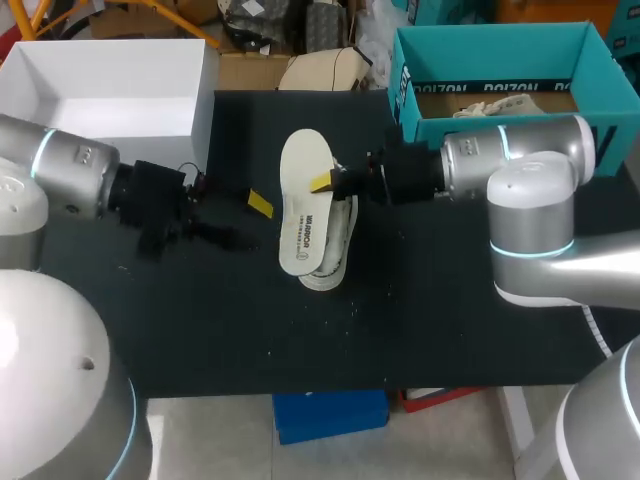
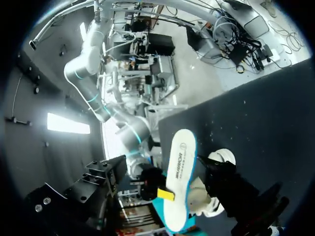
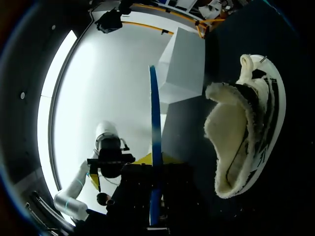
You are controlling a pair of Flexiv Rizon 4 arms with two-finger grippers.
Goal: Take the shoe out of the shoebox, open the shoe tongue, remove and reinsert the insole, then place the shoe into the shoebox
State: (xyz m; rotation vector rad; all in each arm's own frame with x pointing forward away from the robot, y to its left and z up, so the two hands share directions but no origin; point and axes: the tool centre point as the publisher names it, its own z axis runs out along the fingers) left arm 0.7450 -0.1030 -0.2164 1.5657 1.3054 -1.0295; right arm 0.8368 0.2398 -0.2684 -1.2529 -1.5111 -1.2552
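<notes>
R gripper (image 1: 332, 184) pinches insole (image 1: 303, 215) above shoe (image 1: 335, 258), mid-table.
L gripper (image 1: 245, 222) spread, empty. Only R wrist cam shows fleecy lining (image 3: 221, 128). Count: 1 shoe, 1 insole, 1 teal shoebox (image 1: 405, 70), 1 white box (image 1: 190, 90).

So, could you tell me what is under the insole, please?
The white shoe lies on the table under the insole, which the right hand holds. From above only its side shows; the rest is covered.

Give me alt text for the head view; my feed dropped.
The right gripper holds the white insole over the white shoe on the black table. The left gripper sits beside them, jaws open and empty. A white box stands far left, the teal shoebox far right.
</notes>
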